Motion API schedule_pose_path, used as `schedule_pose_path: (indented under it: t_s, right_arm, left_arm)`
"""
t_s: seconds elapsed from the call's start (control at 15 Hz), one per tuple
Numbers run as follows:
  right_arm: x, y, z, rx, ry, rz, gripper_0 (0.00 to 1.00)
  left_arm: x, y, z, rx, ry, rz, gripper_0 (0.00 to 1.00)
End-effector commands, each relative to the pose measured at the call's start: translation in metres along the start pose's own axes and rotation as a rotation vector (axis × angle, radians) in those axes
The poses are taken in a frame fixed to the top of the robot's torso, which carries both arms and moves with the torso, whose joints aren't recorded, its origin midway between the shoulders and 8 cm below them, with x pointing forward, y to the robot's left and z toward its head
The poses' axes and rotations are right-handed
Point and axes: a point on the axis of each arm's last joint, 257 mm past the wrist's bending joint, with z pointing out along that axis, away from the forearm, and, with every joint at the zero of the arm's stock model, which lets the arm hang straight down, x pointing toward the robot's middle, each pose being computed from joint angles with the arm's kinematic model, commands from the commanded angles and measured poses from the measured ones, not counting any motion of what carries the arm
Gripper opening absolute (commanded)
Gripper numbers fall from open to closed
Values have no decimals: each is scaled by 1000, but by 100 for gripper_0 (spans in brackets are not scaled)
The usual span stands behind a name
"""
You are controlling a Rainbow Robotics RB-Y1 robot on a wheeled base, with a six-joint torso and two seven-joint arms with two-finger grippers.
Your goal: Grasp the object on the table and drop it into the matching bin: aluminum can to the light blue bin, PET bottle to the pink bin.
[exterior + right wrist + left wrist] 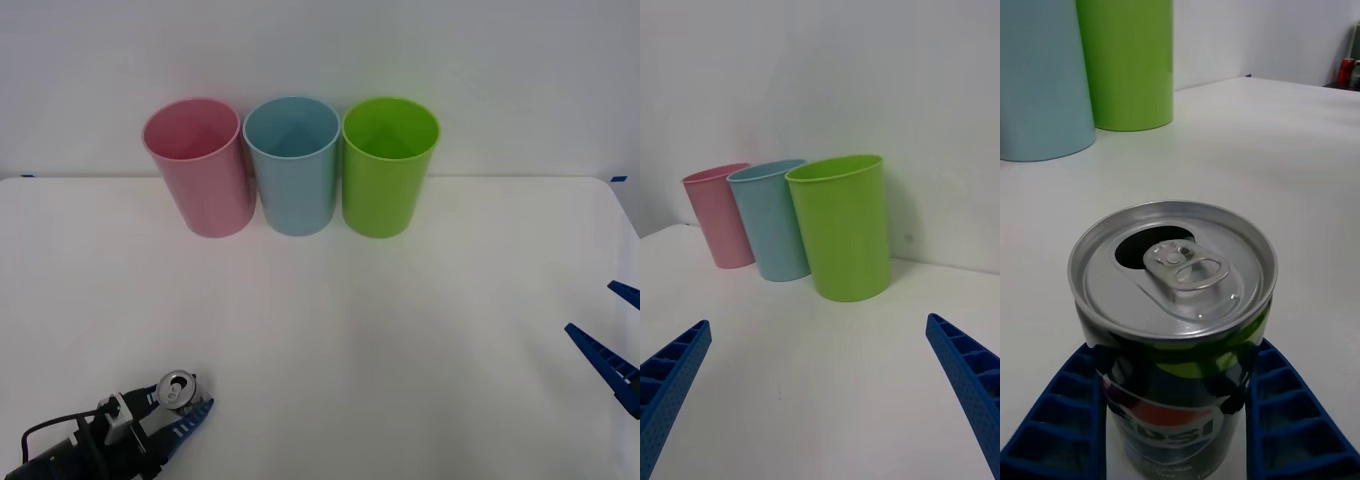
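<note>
The aluminum can (180, 388) has a silver pull-tab top and a dark label, and it stands upright near the front left of the white table (400, 330). My left gripper (182, 402) is shut on it, one blue finger pressed to each side. The left wrist view shows the can (1174, 270) close up between the fingers (1289, 420), its mouth open. At the back stand the pink bin (200, 175) and, to its right, the light blue bin (293, 170). My right gripper (590, 307) hangs open at the table's right edge, with nothing between its fingers (970, 375).
A lime green cup (385, 175) stands touching the light blue bin's right side. The three cups form a tight row against the back wall, also seen in the right wrist view as pink (719, 217), blue (771, 225) and green (842, 225). Bare white table lies between the can and the cups.
</note>
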Motion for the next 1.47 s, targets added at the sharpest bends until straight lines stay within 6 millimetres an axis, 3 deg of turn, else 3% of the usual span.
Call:
schedule_pose_path:
  t_s: [0.07, 0.47, 1.13, 1.47]
  right_arm:
    - [0, 0, 0, 0, 0, 0, 100]
    - [0, 0, 0, 0, 0, 0, 100]
    - [0, 0, 0, 0, 0, 0, 100]
    - [0, 0, 0, 0, 0, 0, 100]
  left_arm:
    - [0, 2, -2, -6, 0, -2, 0]
    - [0, 13, -14, -39, -2, -10, 0]
    - [-21, 43, -68, -117, -60, -78, 0]
    - [-56, 72, -93, -231, -207, -159, 0]
